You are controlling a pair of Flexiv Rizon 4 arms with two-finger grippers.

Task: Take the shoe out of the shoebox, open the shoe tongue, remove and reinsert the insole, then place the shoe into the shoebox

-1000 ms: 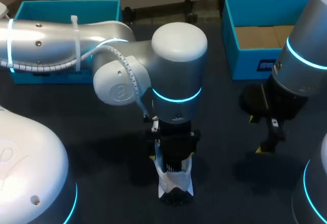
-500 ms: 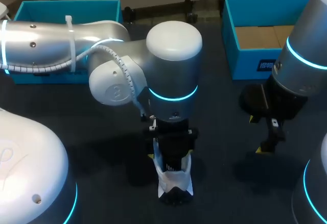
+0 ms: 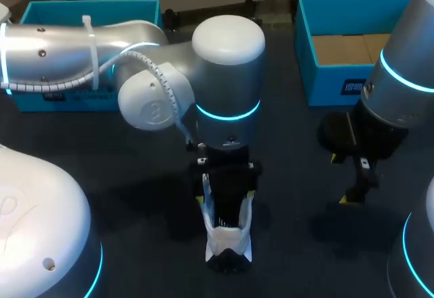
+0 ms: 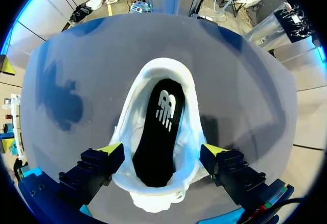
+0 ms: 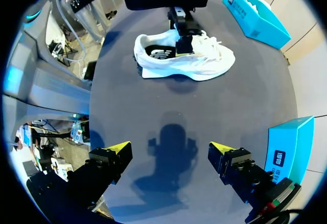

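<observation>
Dark table (image 3: 135, 196), at its near edge, bears the white shoe (image 5: 204, 63), clamped across its sides by my left gripper (image 4: 162, 150), my right gripper (image 5: 169, 152) hanging wide open beyond and the shoebox (image 3: 332, 84) farthest; a soft squeeze might let the shoe twist.

Bench (image 3: 291, 176): dark grey, matte, fills most of head view. Lighting soft. Faint dark shadow patches (image 3: 169, 223) at lower centre and lower right of head view. In wrist views same surface reads paler, blue-grey. Blotchy dark shadow (image 5: 172, 142) sits mid-bench in right wrist view. Similar blotch (image 4: 61, 101) lies on bench in left wrist view.
</observation>
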